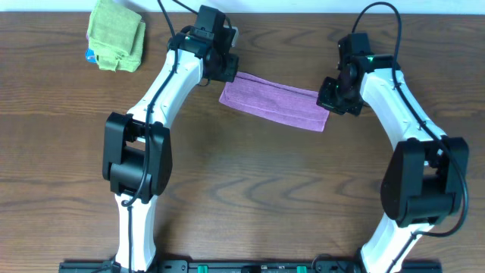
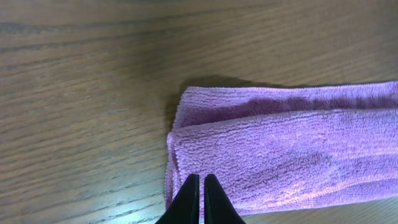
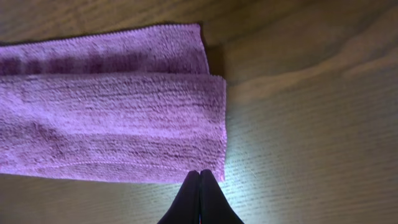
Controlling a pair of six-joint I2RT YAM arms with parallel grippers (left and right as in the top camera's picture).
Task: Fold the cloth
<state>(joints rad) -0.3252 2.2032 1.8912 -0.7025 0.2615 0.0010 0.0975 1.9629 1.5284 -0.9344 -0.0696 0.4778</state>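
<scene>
A purple cloth [image 1: 274,101] lies flat on the wooden table as a long folded strip, slanting down to the right. My left gripper [image 1: 227,72] is at its left end. In the left wrist view the fingertips [image 2: 199,177] are shut over the cloth's [image 2: 286,149] near left corner, with no fabric visible between them. My right gripper [image 1: 331,98] is at the right end. In the right wrist view its shut fingertips [image 3: 199,173] sit at the near edge of the cloth [image 3: 112,124], close to the corner, holding nothing that I can see.
A folded green cloth [image 1: 116,34] lies at the back left of the table, with a small blue item [image 1: 90,54] under its left edge. Bare wood table [image 1: 250,189] lies in front of the purple cloth.
</scene>
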